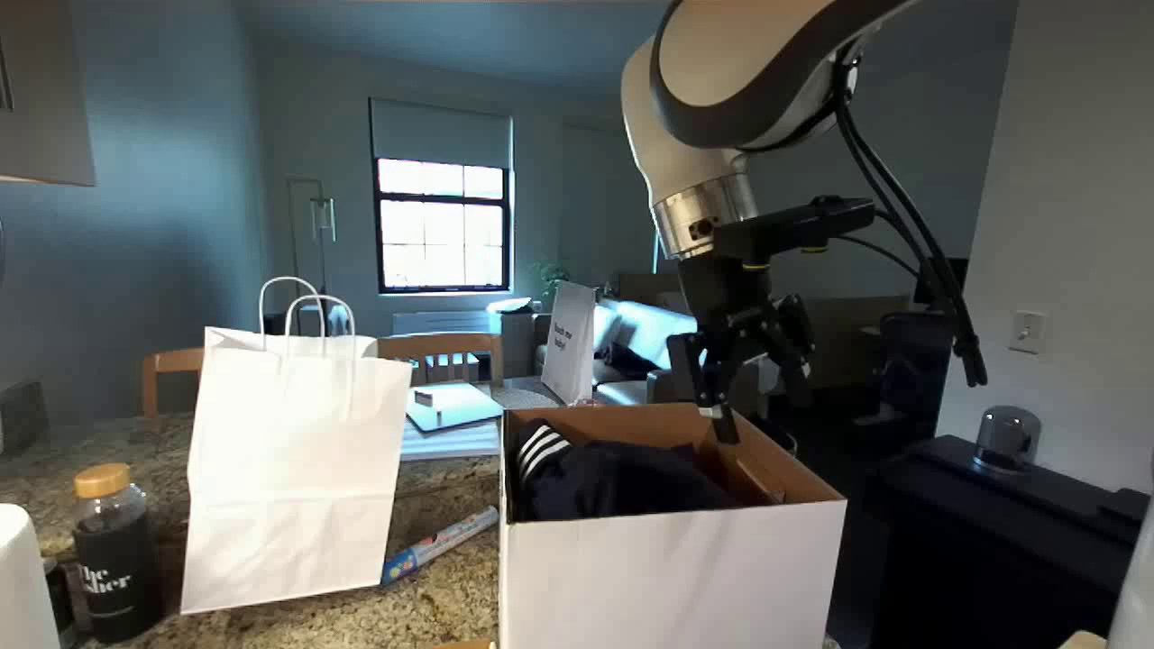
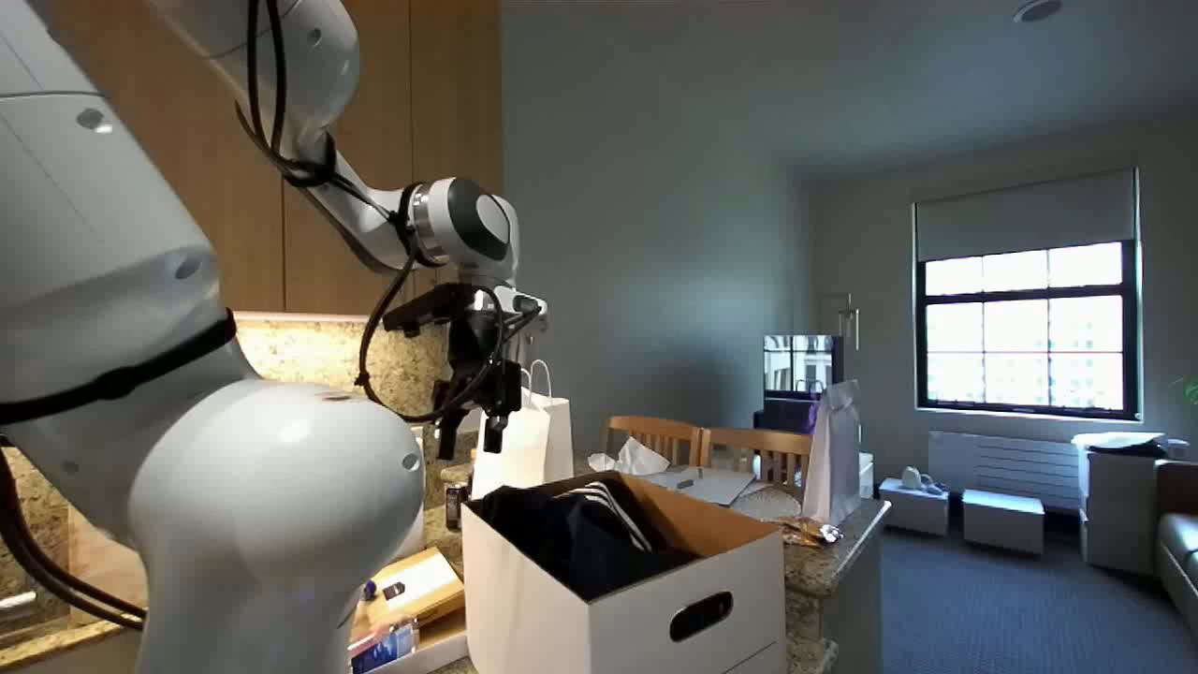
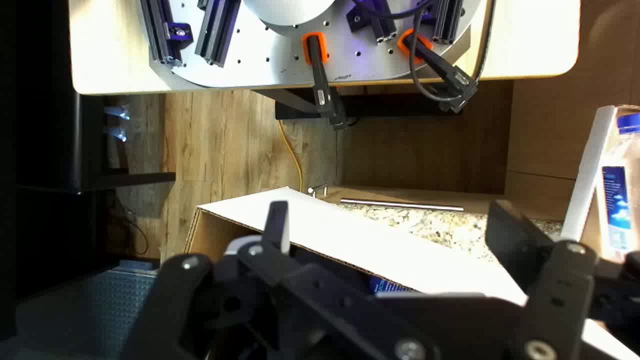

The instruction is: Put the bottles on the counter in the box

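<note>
The box is white outside, brown inside and open on top, with dark striped cloth inside; it also shows in an exterior view and the wrist view. My gripper is open and empty above it; both exterior views show it. A clear bottle with blue cap and label lies at the right in the wrist view, and in an exterior view. A blue label shows inside the box, mostly hidden. A black bottle with wooden lid stands on the counter.
A white paper bag stands beside the box. A blue-and-white tube lies between them. A shallow white tray beside the box holds the clear bottle and a wooden board. The robot's mounting table has clamps on it.
</note>
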Controlling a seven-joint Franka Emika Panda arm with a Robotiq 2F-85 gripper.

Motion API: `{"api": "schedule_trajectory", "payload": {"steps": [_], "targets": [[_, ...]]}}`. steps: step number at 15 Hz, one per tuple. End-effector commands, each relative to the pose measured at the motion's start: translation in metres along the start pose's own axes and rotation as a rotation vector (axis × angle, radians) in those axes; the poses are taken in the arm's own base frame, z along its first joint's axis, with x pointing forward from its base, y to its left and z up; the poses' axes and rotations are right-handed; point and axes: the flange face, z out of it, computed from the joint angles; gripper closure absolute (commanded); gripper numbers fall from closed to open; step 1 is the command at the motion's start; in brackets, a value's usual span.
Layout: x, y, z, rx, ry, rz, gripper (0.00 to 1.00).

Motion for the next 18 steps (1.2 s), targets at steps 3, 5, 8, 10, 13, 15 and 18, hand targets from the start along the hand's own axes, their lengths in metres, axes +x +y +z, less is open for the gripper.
{"api": "schedule_trajectory", "payload": {"steps": [3,5,8,10,13,15,18], "targets": [[0.002,-0.002,-0.002,0.003,-0.001,-0.001,0.00],[0.009,-0.019,-0.008,0.036,-0.036,0.005,0.00],[0.015,-0.052,-0.016,0.036,-0.043,-0.073,0.00],[0.021,-0.082,-0.021,0.048,-0.047,-0.125,0.00],[0.027,-0.137,-0.024,0.114,-0.059,-0.193,0.00],[0.024,-0.180,-0.019,0.166,-0.057,-0.230,0.00],[0.015,-0.239,0.005,0.218,-0.028,-0.250,0.00]]}}
